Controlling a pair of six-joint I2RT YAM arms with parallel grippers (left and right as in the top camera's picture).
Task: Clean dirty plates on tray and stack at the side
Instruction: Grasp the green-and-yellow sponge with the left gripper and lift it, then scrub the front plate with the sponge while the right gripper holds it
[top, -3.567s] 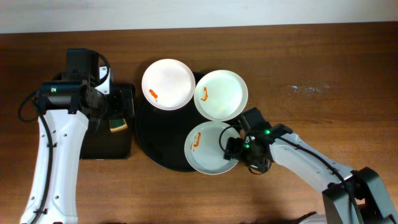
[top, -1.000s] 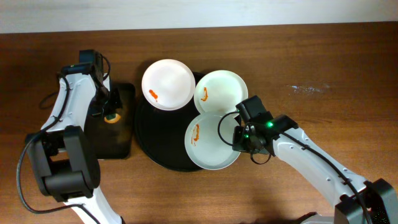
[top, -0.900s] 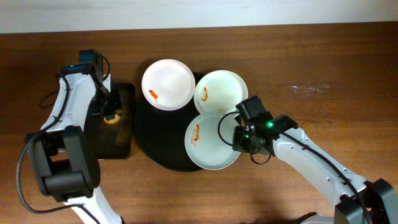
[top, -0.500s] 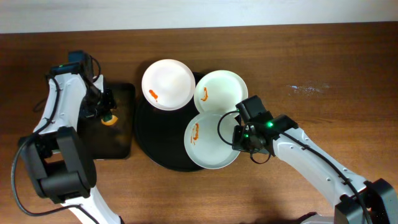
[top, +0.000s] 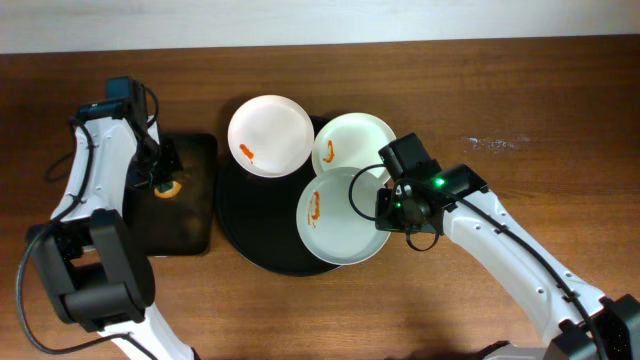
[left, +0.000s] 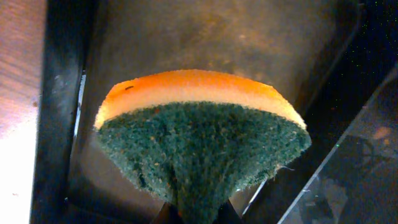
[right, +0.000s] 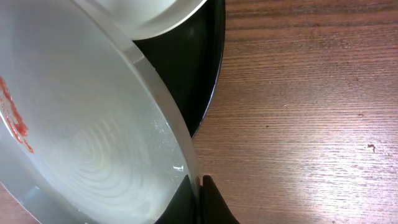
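Plates, three white ones, each with an orange-red smear, crowd the round black tray. The back-left plate and the back-right plate overhang its far rim. The front plate lies over the lower edge of the back-right one. The right gripper is clamped on the front plate's right rim; from the wrist view the rim runs down between its closed fingers, with the tray's edge and the wooden table beyond. On the left side, the left gripper pinches a sponge, with its orange foam on the far side and its green scouring face toward the camera. It hangs above the rectangular black tray, well apart from the plates.
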